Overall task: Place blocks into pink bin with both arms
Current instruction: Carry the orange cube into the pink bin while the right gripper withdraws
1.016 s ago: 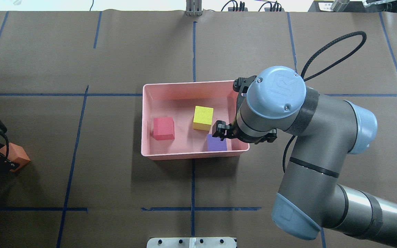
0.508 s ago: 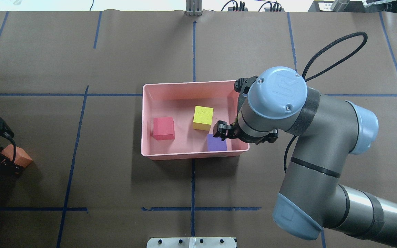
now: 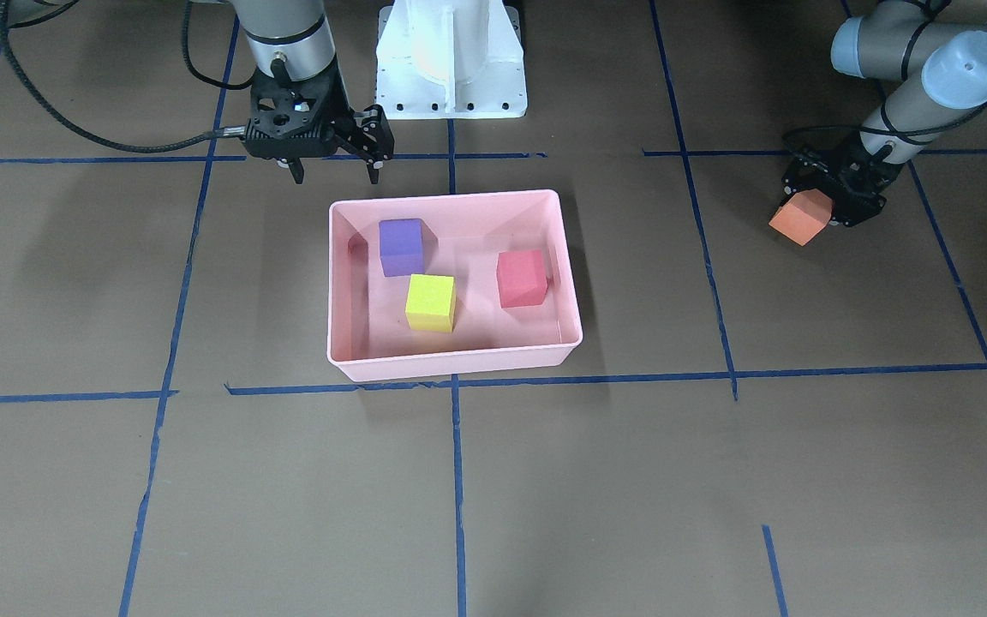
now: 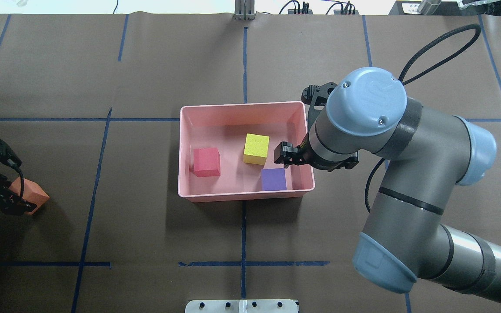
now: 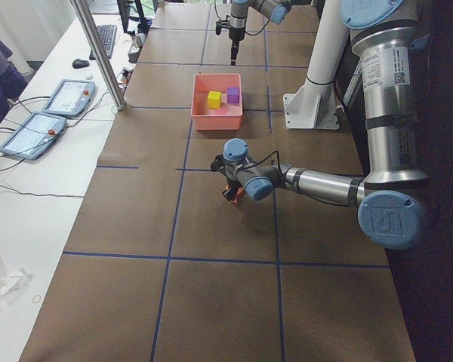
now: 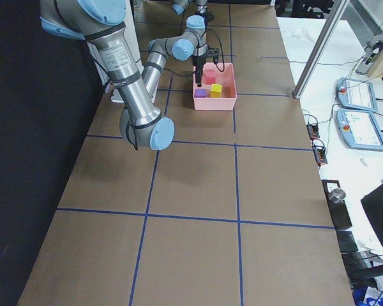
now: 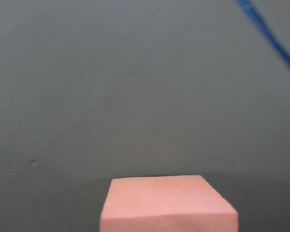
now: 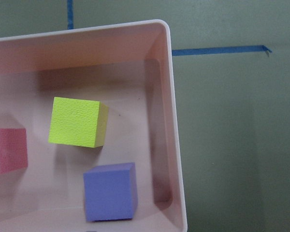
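Observation:
The pink bin (image 4: 242, 198) stands mid-table; it also shows in the front view (image 3: 451, 367). In it lie the red-pink block (image 4: 207, 161), the yellow-green block (image 4: 256, 148) and the purple block (image 4: 274, 179), all apart. My right gripper (image 3: 335, 171) is open and empty, raised over the bin's right end wall. Its wrist view shows that wall (image 8: 171, 121) and the purple block (image 8: 110, 192). My left gripper (image 4: 13, 195) is shut on the orange block (image 4: 31, 196), far left of the bin, tilted just above the table (image 3: 800, 217).
The white pedestal base (image 3: 451, 60) stands at the robot's edge. Blue tape lines (image 4: 243, 226) grid the brown table cover. A black cable (image 4: 433, 48) loops off my right arm. A side table with tablets (image 5: 64, 98) and a metal post (image 5: 98, 53) lie beyond the far edge.
My right arm has moved right and away from the robot, from over the purple block to the bin's right wall. My left gripper has shifted slightly toward the bin with the orange block.

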Robot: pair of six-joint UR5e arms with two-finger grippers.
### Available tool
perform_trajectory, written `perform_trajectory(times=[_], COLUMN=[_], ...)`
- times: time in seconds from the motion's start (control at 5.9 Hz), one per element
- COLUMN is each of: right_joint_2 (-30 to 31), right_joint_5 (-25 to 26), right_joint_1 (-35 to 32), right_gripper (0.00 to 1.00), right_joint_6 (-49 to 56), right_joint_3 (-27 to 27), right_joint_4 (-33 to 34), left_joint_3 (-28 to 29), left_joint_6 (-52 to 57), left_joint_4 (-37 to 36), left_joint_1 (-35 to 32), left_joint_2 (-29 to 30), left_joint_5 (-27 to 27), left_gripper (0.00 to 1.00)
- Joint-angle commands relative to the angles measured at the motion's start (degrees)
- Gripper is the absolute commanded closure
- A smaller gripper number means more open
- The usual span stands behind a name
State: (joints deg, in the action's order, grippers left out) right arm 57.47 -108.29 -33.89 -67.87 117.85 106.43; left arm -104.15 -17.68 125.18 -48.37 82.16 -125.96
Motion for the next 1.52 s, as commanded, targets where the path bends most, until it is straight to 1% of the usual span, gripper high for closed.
perform_trajectory(times=[0.0,0.17,0.34,0.51,0.68,0.85,1.02,1.19,1.35], right_joint_2=[2.8,5.6,9.8,14.2,19.2,23.0,26.6,28.5,30.9], right_joint_5=[-6.5,-10.1,-13.1,-17.5,-20.7,-22.6,-22.7,-23.3,-23.3], right_joint_1=[-7.9,-12.8,-18.2,-24.5,-31.1,-35.9,-38.2,-39.4,-40.6], right_gripper=[0.00,0.00,0.00,0.00,0.00,0.00,0.00,0.00,0.00], right_joint_6=[12.4,20.6,32.8,44.3,56.3,64.5,69.7,71.5,74.6], right_joint_3=[0.2,0.1,0.2,0.2,0.4,0.4,1.2,1.4,2.1], right_joint_4=[-0.1,0.0,-0.2,-0.2,-0.3,-0.3,-0.5,-0.6,-0.6], left_joint_3=[-2.5,-3.8,-4.3,-4.5,-3.4,-0.6,1.8,0.8,-1.4], left_joint_6=[-9.9,-14.1,-18.0,-25.0,-34.0,-40.4,-45.6,-47.8,-45.3], left_joint_4=[-10.4,-20.7,-34.0,-42.1,-45.1,-45.1,-44.8,-44.8,-45.0], left_joint_1=[-2.8,-2.7,-2.2,1.4,8.2,12.9,17.3,17.7,17.3], left_joint_2=[11.7,20.1,31.1,39.8,46.4,50.9,53.6,53.1,50.4], left_joint_5=[0.6,0.7,1.0,4.5,7.5,11.4,15.2,15.9,15.6], left_gripper=[0.40,0.40,0.40,0.40,0.39,0.35,0.05,0.00,0.00])
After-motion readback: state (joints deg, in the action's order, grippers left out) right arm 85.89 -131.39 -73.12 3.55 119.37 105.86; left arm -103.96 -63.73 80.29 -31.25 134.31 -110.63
